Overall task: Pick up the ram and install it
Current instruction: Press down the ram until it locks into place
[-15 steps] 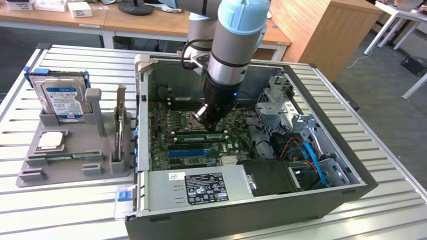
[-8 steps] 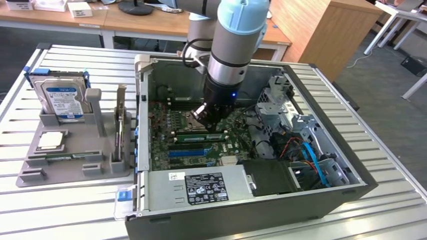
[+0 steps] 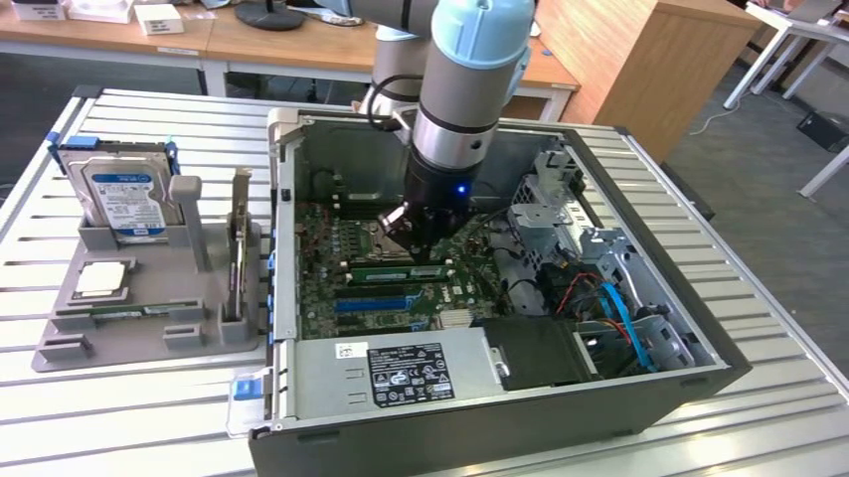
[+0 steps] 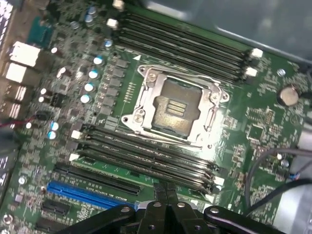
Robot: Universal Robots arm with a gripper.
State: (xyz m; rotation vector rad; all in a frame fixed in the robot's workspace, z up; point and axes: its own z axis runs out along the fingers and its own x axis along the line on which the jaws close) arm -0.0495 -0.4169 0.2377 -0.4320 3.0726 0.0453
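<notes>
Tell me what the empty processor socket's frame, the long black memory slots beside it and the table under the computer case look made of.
The square processor socket frame looks like bare polished metal: silvery with bright glints. The long black memory slots look like matte moulded plastic with white end clips, though that is a guess from the dull finish. The ribbed grey table looks like metal slats, likely aluminium, judging by the sheen.

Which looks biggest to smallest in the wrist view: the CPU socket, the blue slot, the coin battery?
1. Square silver-framed CPU socket
2. Long blue expansion slot, narrower, partly hidden by the gripper
3. Round silver coin battery
</notes>
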